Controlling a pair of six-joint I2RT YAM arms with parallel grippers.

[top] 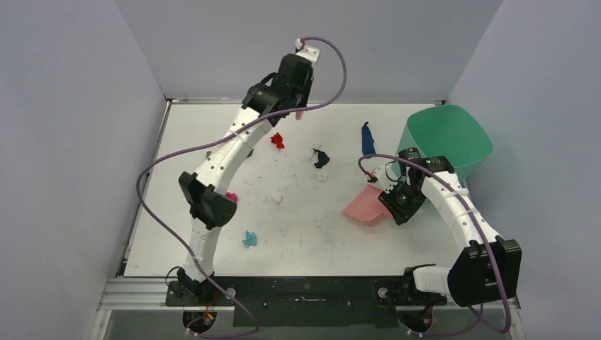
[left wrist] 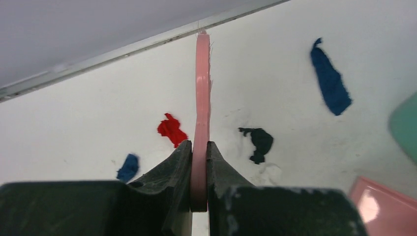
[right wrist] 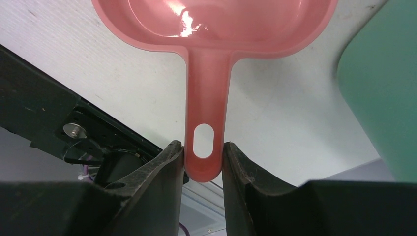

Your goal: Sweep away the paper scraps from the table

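My left gripper point(top: 296, 105) is shut on the pink brush point(left wrist: 201, 93) and holds it at the back of the table point(top: 305, 237). The brush tip point(top: 300, 114) is near the far edge. Paper scraps lie scattered: red point(top: 277, 140), dark point(top: 321, 157), blue point(top: 367, 138), white point(top: 322, 176), magenta point(top: 231, 196) and cyan point(top: 249, 238). The left wrist view shows the red point(left wrist: 171, 130), dark point(left wrist: 259, 142) and blue point(left wrist: 330, 86) scraps, plus a small blue one point(left wrist: 129, 167). My right gripper point(top: 392, 193) is shut on the handle of the pink dustpan point(right wrist: 211, 29), which is held above the table at the right point(top: 366, 205).
A green bin point(top: 448, 138) stands at the back right beside the dustpan; it also shows in the right wrist view point(right wrist: 383, 83). Grey-lilac walls close the back and sides. The black base rail point(top: 305, 292) runs along the near edge.
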